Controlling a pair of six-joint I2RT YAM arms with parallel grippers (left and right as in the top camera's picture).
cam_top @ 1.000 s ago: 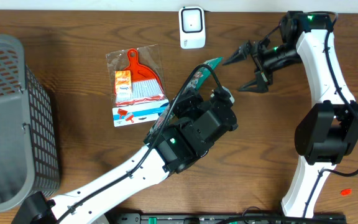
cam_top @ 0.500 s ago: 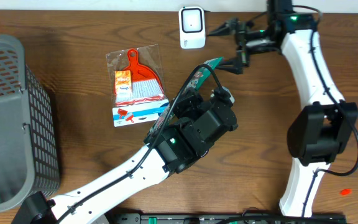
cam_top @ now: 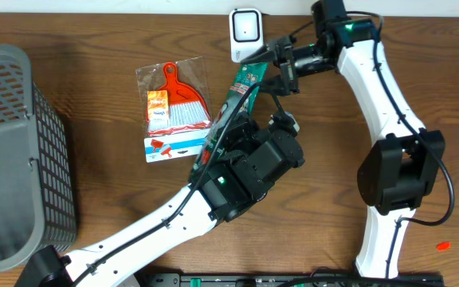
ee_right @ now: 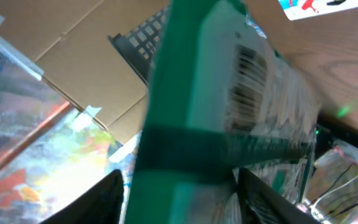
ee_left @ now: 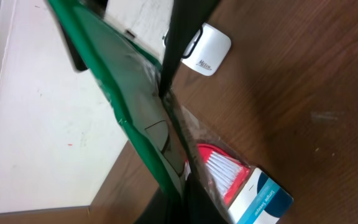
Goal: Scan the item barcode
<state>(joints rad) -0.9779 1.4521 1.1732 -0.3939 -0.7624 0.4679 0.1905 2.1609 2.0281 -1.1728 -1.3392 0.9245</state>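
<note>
The left gripper (cam_top: 231,121) is clamped shut on a long green package (cam_top: 241,89), holding it by its lower part so that the upper end juts out past the fingertips, lifted off the table (cam_top: 102,48). That free end reaches the right gripper (cam_top: 271,70), which comes in from the other side and has one jaw on either flank of it. From above, the right arm's dark hardware hides whether those jaws press on the package or merely straddle it. The right wrist camera gets closer: the package (ee_right: 210,106) fills the gap between the two dark fingers (ee_right: 107,199), and a blurred barcode (ee_right: 248,67) shows on its pale face, yet contact cannot be told there either. The white scanner (cam_top: 245,33) stands just beyond the right gripper's fingertips and ahead of the package's free end. The left wrist camera sees the package (ee_left: 135,109) edge-on, with the scanner (ee_left: 207,50) past it on the wood. Beside the left gripper, away from the right arm, a brush-and-dustpan pack (cam_top: 174,112) lies flat; the left wrist view catches its white bristles (ee_left: 224,173) close under the held package. Well off to that side sits a grey basket (cam_top: 14,159), whose mesh (ee_right: 138,34) appears behind the package only in the right wrist view.
</note>
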